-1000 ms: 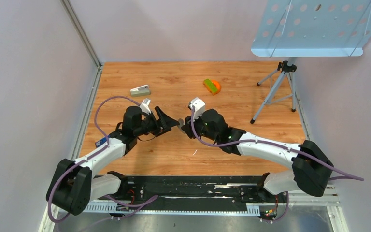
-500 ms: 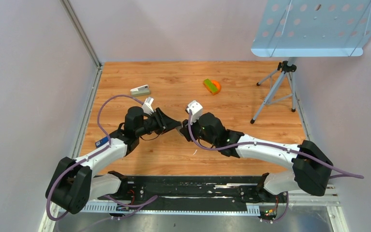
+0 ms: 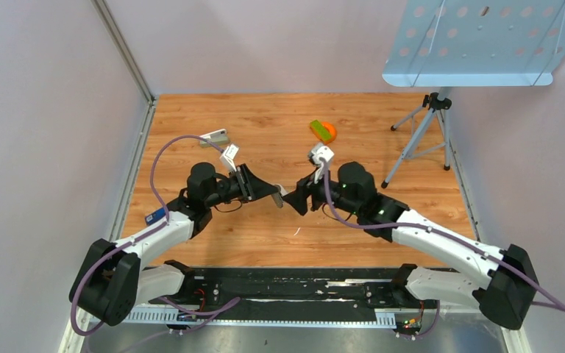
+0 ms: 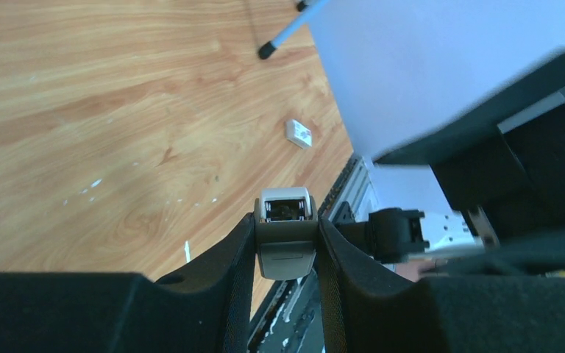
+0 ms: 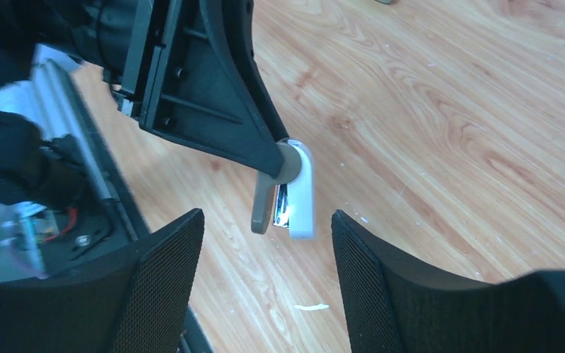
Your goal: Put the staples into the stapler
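Two arms meet mid-table, tips almost nose to nose. Back left on the wooden table [image 3: 191,243], I see an object, white and olive, behind the left gripper.

Left gripper [image 3: 272,193]: jaws narrow, clamped on the stapler [image 5: 299,184]. In my left wrist view its fingers [image 4: 338,257] press both sides. The stapler hangs clear above the wood, free end tilted down. Its white top half is hinged slightly off the grey base. There's a glint of metal in that gap, but I can't tell if it's the staples.

Right gripper [image 5: 265,220]: jaws wide, one finger on either side of the stapler's free end, touching neither. A white sliver [image 5: 310,307] lies on the wood below.

My left wrist view also shows a small white card [image 4: 299,133] flat near the table's edge. Further right, at the back: a green and orange object [image 3: 323,131], then a tripod stand [image 3: 419,132] carrying a perforated metal tray [image 3: 485,44].
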Controlling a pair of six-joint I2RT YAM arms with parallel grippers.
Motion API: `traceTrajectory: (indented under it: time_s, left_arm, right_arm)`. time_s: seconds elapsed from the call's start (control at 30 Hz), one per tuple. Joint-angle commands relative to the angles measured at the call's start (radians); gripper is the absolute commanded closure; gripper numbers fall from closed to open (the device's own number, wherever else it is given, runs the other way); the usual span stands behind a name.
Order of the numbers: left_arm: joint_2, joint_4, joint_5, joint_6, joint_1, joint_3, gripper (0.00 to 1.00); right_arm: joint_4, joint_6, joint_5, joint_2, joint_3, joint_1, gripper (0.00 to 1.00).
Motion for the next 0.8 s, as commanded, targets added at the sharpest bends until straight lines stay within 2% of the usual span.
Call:
traceTrajectory:
  time_s: [0.0, 0.07, 0.17, 0.33, 0.57, 0.77]
  left_arm:
    - [-0.017, 0.211, 0.142, 0.067, -0.006, -0.033, 1.00]
    - [-0.018, 0.331, 0.174, 0.019, -0.009, -0.061, 1.00]
    - [-0.028, 0.468, 0.179, -0.025, -0.014, -0.099, 1.00]
    - [-0.036, 0.567, 0.177, -0.049, -0.025, -0.123, 1.00]
    - [0.055, 0.873, 0.223, -0.195, -0.027, -0.158, 1.00]
    - [0.128, 1.012, 0.245, -0.267, -0.028, -0.152, 1.00]
  right_arm:
    - [-0.034, 0.119, -0.386, -0.069, -0.050, -0.181, 0.34]
    - [0.003, 0.167, -0.522, -0.083, -0.073, -0.245, 0.36]
    - [-0.008, 0.166, -0.642, -0.092, -0.078, -0.278, 0.38]
    - [-0.011, 0.168, -0.730, -0.062, -0.063, -0.280, 0.39]
    - [-0.007, 0.162, -0.807, 0.025, -0.013, -0.282, 0.33]
    - [0.068, 0.210, -0.858, 0.057, 0.005, -0.282, 0.41]
